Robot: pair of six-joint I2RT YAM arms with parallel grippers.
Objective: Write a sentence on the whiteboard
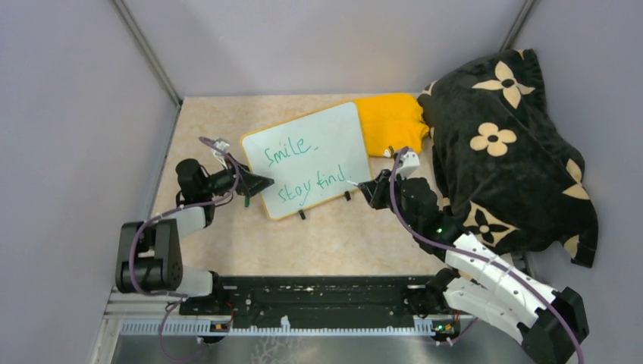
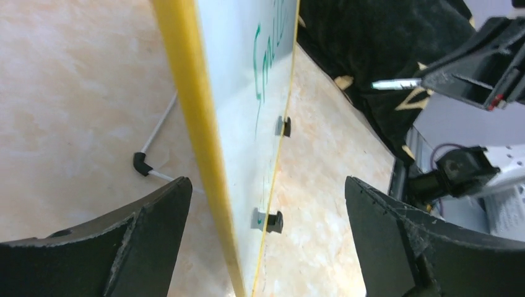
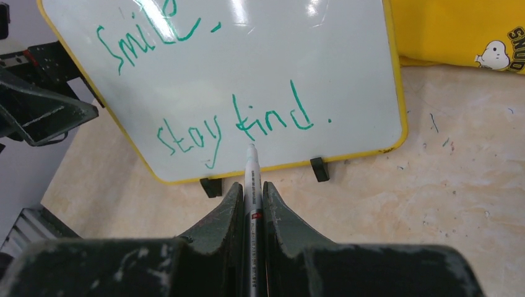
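From above, the whiteboard (image 1: 327,130) lies in the middle of the table (image 1: 341,243), turned a little, with a yellow cloth (image 1: 390,120) touching its far corner and a black flower blanket (image 1: 508,144) beside that. The sentence (image 1: 290,150) is on it in green: "Smile" on top and "stay find" or "stay kind" below. The left gripper (image 1: 256,183) is at the board's left edge. The right gripper (image 1: 369,188) is at its near right corner and holds a marker (image 1: 356,183). In the left wrist view, the fingers (image 2: 155,223) are wide apart, one on each side of the yellow rim, and they do not squeeze it. The pen tip looks to be in the air, off the board. In the right wrist view, the fingers (image 3: 216,229) are pinched tight on the pen, which points at the bottom line of words. I think the writing looks done. Nothing is holding the board, so a push from the pen could make it slide or tip on its little black feet (image 3: 319,169). If the tip or a finger drags over the green words, the ink could smear. If the left fingers close crooked, they could bump the board out of place.
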